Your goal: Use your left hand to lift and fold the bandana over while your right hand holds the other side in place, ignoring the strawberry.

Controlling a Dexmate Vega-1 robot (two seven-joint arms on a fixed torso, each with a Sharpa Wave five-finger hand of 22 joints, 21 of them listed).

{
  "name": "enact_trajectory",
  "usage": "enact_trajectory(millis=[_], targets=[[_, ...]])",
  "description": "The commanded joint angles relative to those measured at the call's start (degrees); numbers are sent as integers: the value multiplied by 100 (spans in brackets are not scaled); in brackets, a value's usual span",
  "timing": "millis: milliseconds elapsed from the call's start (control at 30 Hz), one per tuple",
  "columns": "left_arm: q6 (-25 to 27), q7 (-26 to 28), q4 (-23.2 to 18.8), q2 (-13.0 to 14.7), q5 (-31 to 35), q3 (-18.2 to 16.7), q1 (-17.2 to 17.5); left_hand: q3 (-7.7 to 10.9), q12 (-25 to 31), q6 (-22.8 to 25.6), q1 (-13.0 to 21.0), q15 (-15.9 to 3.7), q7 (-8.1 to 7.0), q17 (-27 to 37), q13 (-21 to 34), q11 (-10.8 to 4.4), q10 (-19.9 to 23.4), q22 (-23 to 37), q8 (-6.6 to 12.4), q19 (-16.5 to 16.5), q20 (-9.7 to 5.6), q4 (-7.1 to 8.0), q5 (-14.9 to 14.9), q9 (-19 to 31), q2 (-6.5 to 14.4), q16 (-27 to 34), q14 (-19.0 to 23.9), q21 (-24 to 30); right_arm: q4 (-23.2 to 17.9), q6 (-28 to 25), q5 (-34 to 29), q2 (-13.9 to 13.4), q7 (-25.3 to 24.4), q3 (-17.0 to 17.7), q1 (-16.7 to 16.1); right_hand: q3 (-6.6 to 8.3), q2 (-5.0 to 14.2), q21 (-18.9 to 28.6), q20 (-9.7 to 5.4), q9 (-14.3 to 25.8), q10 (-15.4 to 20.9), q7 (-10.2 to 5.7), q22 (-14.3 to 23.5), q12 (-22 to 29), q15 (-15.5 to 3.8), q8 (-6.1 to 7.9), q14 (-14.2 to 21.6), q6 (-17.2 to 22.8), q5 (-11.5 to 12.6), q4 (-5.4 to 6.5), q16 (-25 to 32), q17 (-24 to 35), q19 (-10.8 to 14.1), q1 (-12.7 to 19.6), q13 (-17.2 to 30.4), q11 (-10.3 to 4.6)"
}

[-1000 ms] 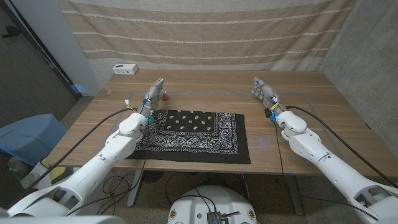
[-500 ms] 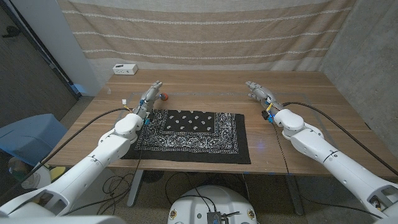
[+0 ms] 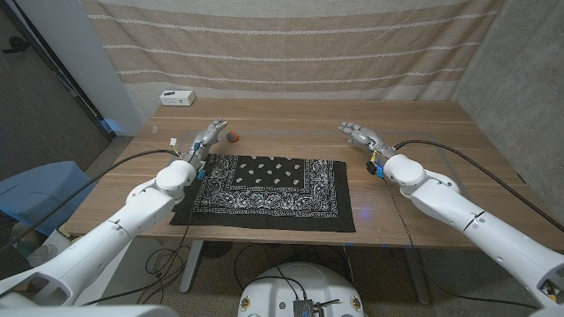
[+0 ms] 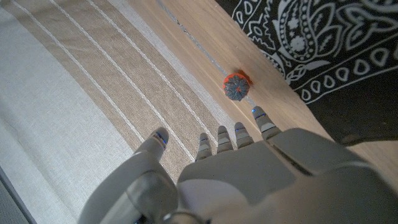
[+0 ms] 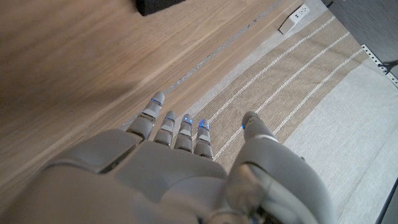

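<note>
Looking down from the head, we see the bandana (image 3: 264, 191) spread flat at table centre, our left hand (image 3: 201, 138) released at its 10 o'clock, the strawberry (image 3: 233, 136) just beyond. Our right hand (image 3: 359, 134), fingers apart and empty, hangs at 2 o'clock. Left wrist view: fingers (image 4: 217, 138) spread, grasping nothing, strawberry near the bandana's edge.

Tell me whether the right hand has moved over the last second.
Yes. In the head view the right hand has swung toward the robot's left, so it now lies closer to the bandana's far right corner. It holds nothing.
</note>
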Motion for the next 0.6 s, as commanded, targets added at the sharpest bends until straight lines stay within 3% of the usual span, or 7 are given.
enact_trajectory(millis=[33,367,400,600], targets=[[760,245,-636,449,193,-104,274,44,54,54,115,18,25,22,12,-30,117,17,20,110,-6,-91,-11,31,13,40,114,-4,-799,-894,-609,-283,-208,-276,-161,85,43,29,-64,27,35,-13,16,-5,-54,28,42,45,3,-10,64,27,28,54,33,-5],[1327,338,-1028,763,344,-122,406,130,76,135,286,17,75,18,12,-32,274,14,24,187,-37,-223,-15,33,77,41,218,-2,-1303,-1436,-1042,-363,-443,-449,-384,201,74,48,-103,29,38,-15,17,-20,-128,48,135,124,13,-11,93,37,90,149,35,-12],[1416,364,-1071,783,366,-118,407,147,78,148,319,23,86,18,12,-40,296,14,25,190,-33,-247,-16,33,91,43,239,-5,-1350,-1483,-1097,-376,-461,-472,-400,278,69,49,-112,31,238,-18,18,43,-137,46,147,144,19,-14,93,42,108,218,43,-46],[1563,357,-1174,917,501,-82,439,205,70,218,438,17,135,17,13,-44,336,12,37,210,-30,-334,-22,35,130,31,263,-14,-1688,-1936,-1542,-412,-617,-684,-485,415,66,75,-141,32,400,-20,18,66,-221,83,288,294,31,-48,130,43,206,363,43,-45]])
